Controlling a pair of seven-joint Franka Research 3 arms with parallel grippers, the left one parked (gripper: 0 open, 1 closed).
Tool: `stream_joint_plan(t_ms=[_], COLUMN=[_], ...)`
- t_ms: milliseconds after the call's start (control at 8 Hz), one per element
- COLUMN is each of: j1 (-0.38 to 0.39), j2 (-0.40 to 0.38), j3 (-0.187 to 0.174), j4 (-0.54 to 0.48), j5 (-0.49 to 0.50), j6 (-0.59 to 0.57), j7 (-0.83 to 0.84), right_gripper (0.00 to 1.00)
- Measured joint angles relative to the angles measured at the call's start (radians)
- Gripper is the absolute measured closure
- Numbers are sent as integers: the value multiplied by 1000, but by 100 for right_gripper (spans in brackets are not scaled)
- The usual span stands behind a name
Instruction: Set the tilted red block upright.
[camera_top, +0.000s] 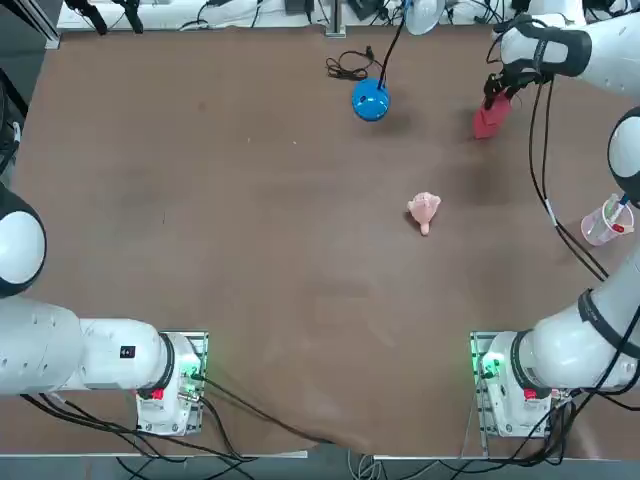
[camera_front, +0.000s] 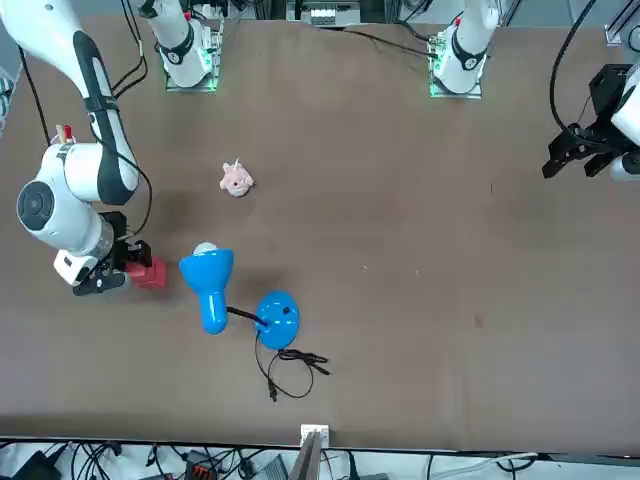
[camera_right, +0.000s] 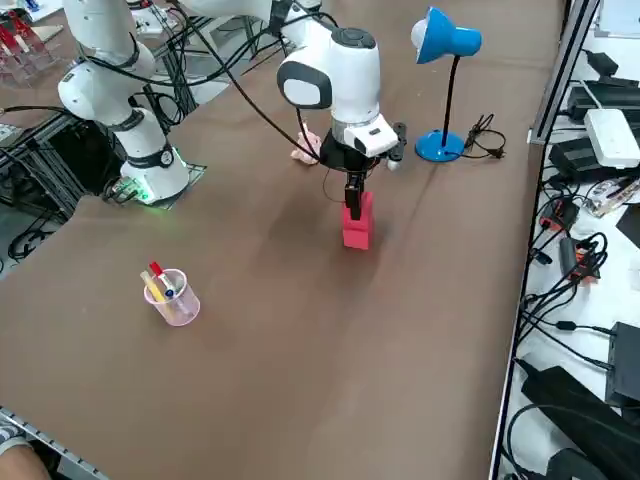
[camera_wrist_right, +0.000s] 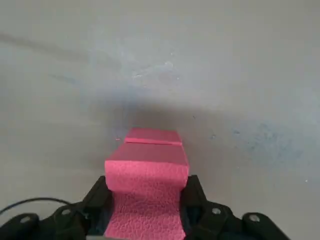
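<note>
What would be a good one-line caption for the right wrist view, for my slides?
The right tool grips the red block between its fingers.

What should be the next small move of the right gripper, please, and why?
Probably lower the block gently until its base sits flat, then open: the right gripper grips it from both sides, and it looks roughly upright, though whether it already touches the table is unclear.

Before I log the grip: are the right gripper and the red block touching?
Touching; the right wrist view shows the right gripper clamping the block on both sides.
</note>
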Motion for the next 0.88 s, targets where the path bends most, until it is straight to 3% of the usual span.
stream_joint_plan(t_ms=[875], j1=[0], j2=[12], j3=[0], j4=[0], j5=[7], j6=[8], j7=[0], right_gripper=[31])
